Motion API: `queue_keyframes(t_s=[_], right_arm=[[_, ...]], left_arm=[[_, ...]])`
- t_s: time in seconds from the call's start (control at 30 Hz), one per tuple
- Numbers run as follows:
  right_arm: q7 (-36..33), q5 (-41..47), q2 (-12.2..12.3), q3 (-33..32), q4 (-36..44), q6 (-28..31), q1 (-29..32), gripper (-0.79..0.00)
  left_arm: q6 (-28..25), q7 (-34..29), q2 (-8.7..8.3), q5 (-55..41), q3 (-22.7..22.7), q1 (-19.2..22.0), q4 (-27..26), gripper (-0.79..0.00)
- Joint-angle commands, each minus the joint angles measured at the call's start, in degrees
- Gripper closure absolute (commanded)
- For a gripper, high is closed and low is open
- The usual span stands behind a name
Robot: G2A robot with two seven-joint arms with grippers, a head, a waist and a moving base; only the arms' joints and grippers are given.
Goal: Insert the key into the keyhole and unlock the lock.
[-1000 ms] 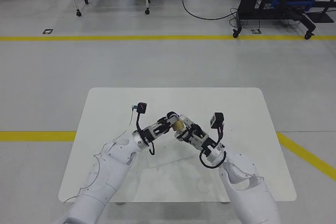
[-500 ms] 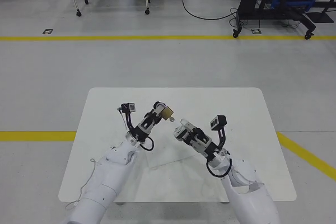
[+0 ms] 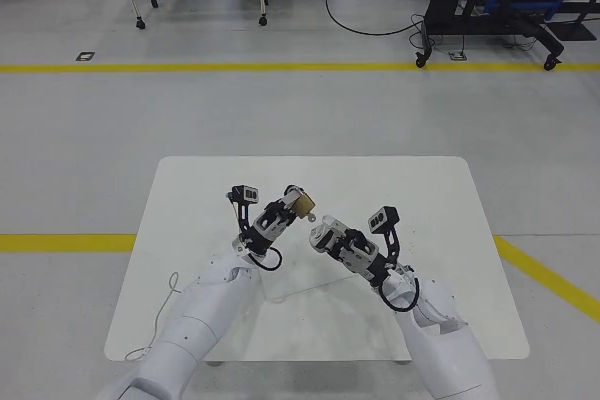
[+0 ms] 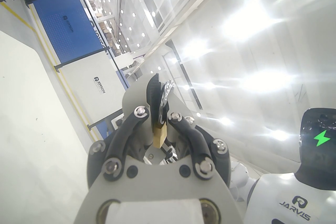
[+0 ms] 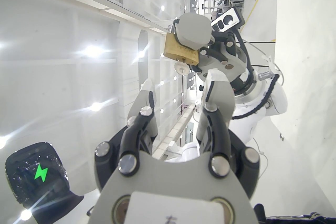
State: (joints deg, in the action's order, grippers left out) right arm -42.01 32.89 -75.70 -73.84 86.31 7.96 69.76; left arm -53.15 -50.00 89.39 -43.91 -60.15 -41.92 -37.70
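Observation:
My left gripper (image 3: 297,203) is shut on a brass padlock (image 3: 304,205), held in the air above the middle of the white table (image 3: 420,200). In the left wrist view the padlock's brass body (image 4: 159,136) and silver shackle (image 4: 166,92) sit clamped between the black pads. The right wrist view shows the padlock (image 5: 178,50) in the left gripper (image 5: 189,34), with a pale round-headed key (image 5: 182,68) sticking out of its underside. My right gripper (image 3: 319,237) stands open and holds nothing, a short way from the padlock. Its two fingers (image 5: 147,96) point toward the key.
The white table's edges lie well away from both grippers, with bare surface (image 3: 220,300) all around under the arms. Yellow floor lines (image 3: 280,68) run beyond the table.
One second ago both grippers met at the padlock. Since then they have come apart: the left has lifted the padlock up and away, and the right has barely moved but closed partway.

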Motion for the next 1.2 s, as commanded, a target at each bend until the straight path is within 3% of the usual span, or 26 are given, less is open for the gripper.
queue_keyframes(t_s=[0.0,0.33,0.67,1.17], right_arm=[[0.0,0.12,-0.02,0.27,-0.27,-0.3,-0.45,-0.357],[0.79,0.75,-0.12,1.26,-2.01,-1.67,-2.22,-0.329],[1.09,1.05,-0.03,1.43,-2.54,-1.97,-2.37,-0.105],[-0.93,0.1,0.53,0.65,0.72,-0.32,-0.02,-0.249]], left_arm=[[-0.23,-0.83,0.18,-0.36,0.16,0.31,0.68,0.0],[-0.51,-0.63,0.28,1.86,0.93,0.55,0.15,0.0],[-0.47,-0.66,0.09,1.81,0.99,0.57,-0.22,0.0],[0.01,-1.15,0.1,0.27,0.93,0.59,0.09,0.0]])
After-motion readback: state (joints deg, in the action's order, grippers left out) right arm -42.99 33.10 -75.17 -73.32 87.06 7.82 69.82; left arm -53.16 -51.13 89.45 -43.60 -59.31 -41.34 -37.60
